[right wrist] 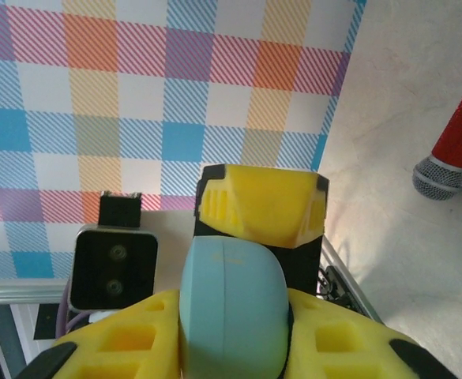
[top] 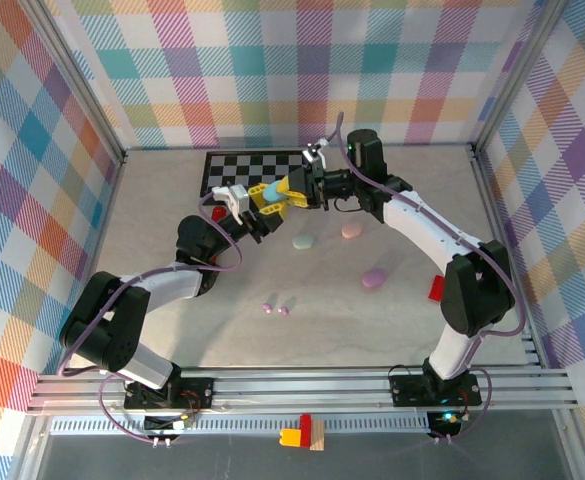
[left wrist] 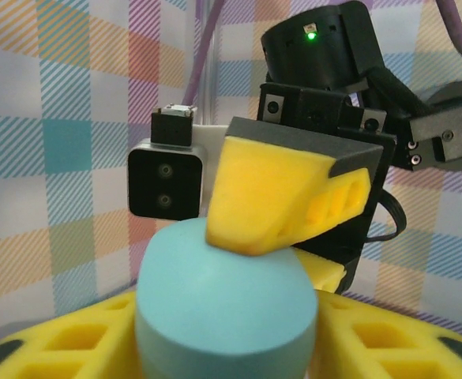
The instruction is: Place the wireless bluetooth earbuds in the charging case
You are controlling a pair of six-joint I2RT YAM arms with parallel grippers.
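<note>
- Blue charging case (right wrist: 232, 304): sits right between both sets of jaws, which meet tip to tip over the tabletop (top: 372, 340).
- Right jaws: drawn in on the blue case, with yellow fingers (right wrist: 128, 339) touching its two sides. The case fills the gap.
- Left jaws: yellow fingers (left wrist: 65, 343) flank the same case, one on each side. Cannot tell whether they press on it or stand slack.
- Left wrist view: one yellow finger of the right jaws touches the top edge of the case.
- Just beside the jaws, toward the arm bases: mint pebble-shaped case (top: 303, 241), lying flat and closed.
- Near the right jaws, below the right wrist: pink case (top: 351, 230), apart from the mint one.
- Further toward the bases: lilac case (top: 374, 278).
- Well apart from both jaws, toward the bases: two tiny pinkish earbuds (top: 268, 308), loose on the tabletop just beside each other, in no case.
- Behind the jaws, on the far side: checkerboard mat (top: 242, 165).
- Far right, by the right arm's elbow: red block (top: 437, 288).
</note>
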